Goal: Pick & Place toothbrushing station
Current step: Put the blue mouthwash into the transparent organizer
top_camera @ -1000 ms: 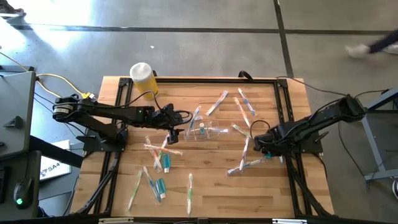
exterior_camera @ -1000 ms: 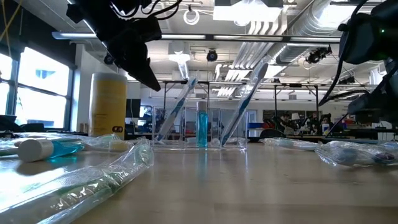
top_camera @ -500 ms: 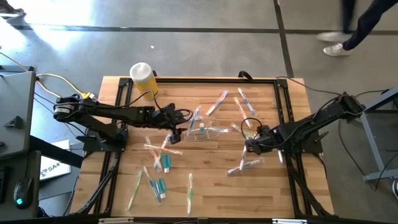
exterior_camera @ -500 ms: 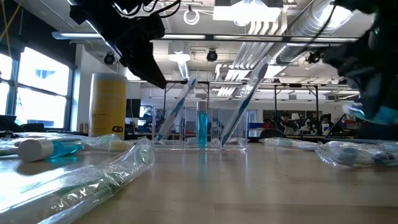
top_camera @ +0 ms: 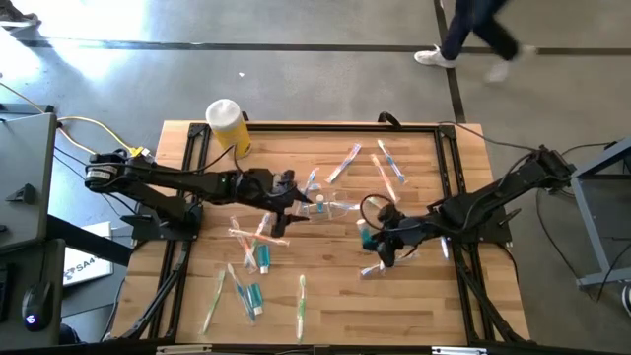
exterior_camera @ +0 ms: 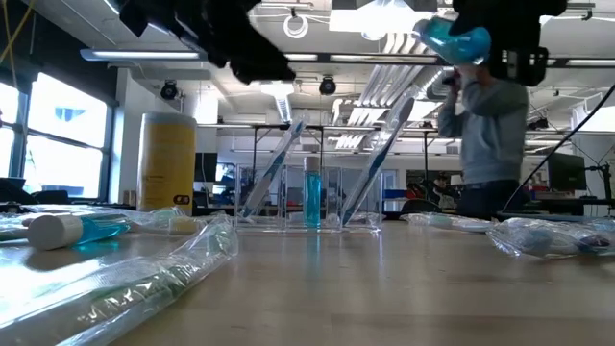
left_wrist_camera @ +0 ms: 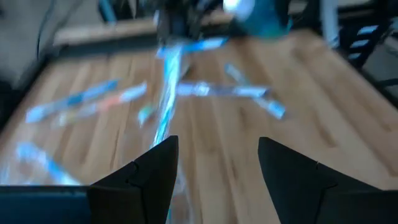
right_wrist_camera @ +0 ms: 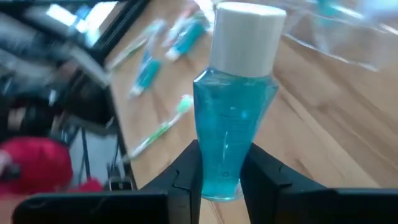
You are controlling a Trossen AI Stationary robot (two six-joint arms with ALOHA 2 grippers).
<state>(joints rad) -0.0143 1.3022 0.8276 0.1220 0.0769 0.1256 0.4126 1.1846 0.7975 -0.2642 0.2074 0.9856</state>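
Between the two dark fingers of the right gripper (right_wrist_camera: pixel 219 180), a small clear bottle of teal liquid with a white cap (right_wrist_camera: pixel 236 118) is pinched low on its body, cap pointing away from the wrist. Gripping it near the base probably keeps the cap end free, so the left gripper can take hold of it there. From above, this right gripper (top_camera: pixel 380 240) sits over the wood table (top_camera: pixel 335 316), just right of centre, and the low view shows the bottle (exterior_camera: pixel 455 37) carried well clear of the surface.

Just beyond, near the table's middle, the small clear plastic container (top_camera: pixel 330 208) stands upright with two toothbrushes leaning in it and another teal bottle between them; that is likely where the bottle is meant to go. Thin pastel-handled toothbrushes in clear wrappers (top_camera: pixel 248 235) and short teal bottles with white caps lie scattered around it.

On the container's other side, the left gripper (top_camera: pixel 292 194) hovers with its fingers (left_wrist_camera: pixel 149 174) spread and empty, perhaps waiting its turn.

At the far edge a yellow bottle with a white cap (top_camera: pixel 227 123) stands apart.
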